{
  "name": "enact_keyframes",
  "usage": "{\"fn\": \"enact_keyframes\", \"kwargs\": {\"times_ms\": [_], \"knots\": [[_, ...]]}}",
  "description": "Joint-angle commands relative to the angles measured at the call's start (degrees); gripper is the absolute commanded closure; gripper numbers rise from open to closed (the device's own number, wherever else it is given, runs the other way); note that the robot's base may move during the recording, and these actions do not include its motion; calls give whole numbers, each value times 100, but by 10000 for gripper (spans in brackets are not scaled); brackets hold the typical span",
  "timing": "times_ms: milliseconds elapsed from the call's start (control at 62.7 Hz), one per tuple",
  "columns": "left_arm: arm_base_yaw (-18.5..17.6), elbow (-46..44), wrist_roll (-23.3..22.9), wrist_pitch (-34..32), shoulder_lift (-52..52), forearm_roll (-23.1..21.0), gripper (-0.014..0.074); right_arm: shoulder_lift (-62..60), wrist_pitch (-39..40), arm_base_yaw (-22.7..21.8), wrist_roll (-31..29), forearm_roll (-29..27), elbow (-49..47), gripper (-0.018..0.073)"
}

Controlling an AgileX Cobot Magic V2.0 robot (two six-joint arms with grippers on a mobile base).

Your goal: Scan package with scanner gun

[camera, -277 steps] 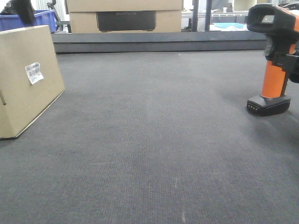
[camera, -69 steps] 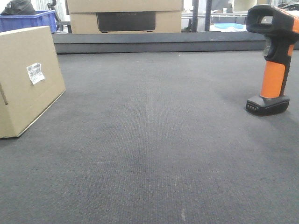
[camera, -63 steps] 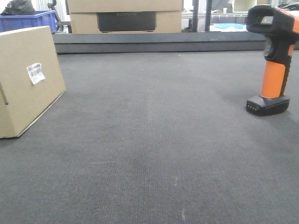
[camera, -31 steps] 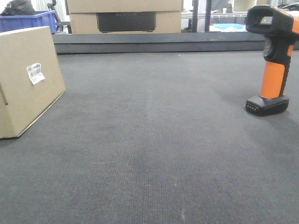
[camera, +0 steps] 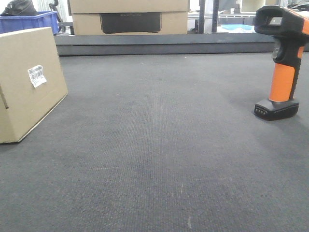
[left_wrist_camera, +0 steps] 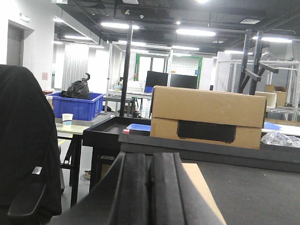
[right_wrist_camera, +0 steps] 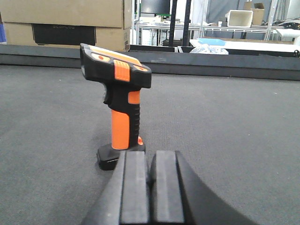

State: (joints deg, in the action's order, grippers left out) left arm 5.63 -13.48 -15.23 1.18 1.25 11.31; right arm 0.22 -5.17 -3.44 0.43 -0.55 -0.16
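Note:
The package (camera: pixel 29 82), a tan cardboard box with a small white barcode label (camera: pixel 35 76), stands tilted on the dark mat at the far left. A strip of its top shows in the left wrist view (left_wrist_camera: pixel 202 187), just right of my left gripper (left_wrist_camera: pixel 151 164), which is shut and empty. The scanner gun (camera: pixel 284 63) stands upright on its black foot at the far right. In the right wrist view it (right_wrist_camera: pixel 121 101) stands just ahead and left of my right gripper (right_wrist_camera: pixel 150 161), which is shut, empty and apart from it. Neither gripper shows in the front view.
A bigger cardboard box with a black panel (camera: pixel 129 17) stands behind the raised back edge of the mat (camera: pixel 164 44). A blue bin (camera: pixel 31 21) holding a black bag is at the back left. A black cloth-covered shape (left_wrist_camera: pixel 23 150) is close on the left.
The dark gripper part that was beside the scanner gun's handle at the right edge is gone from the front view. So is the dark shape at the top left. The package and scanner gun stay put.

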Motion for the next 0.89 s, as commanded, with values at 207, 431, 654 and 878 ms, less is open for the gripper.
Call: {"fn": "enact_keyframes", "kwargs": {"times_ms": [207, 431, 654, 878], "knots": [[8, 7, -17, -73, -22, -27, 707, -22, 169, -36, 8, 18, 16, 721], [8, 7, -17, -73, -22, -27, 707, -22, 169, -36, 8, 18, 16, 721], [8, 7, -17, -73, -22, -27, 707, -22, 169, -36, 8, 18, 16, 721], [8, 21, -17, 144, -22, -28, 707, -22, 169, -36, 8, 18, 16, 721]]}}
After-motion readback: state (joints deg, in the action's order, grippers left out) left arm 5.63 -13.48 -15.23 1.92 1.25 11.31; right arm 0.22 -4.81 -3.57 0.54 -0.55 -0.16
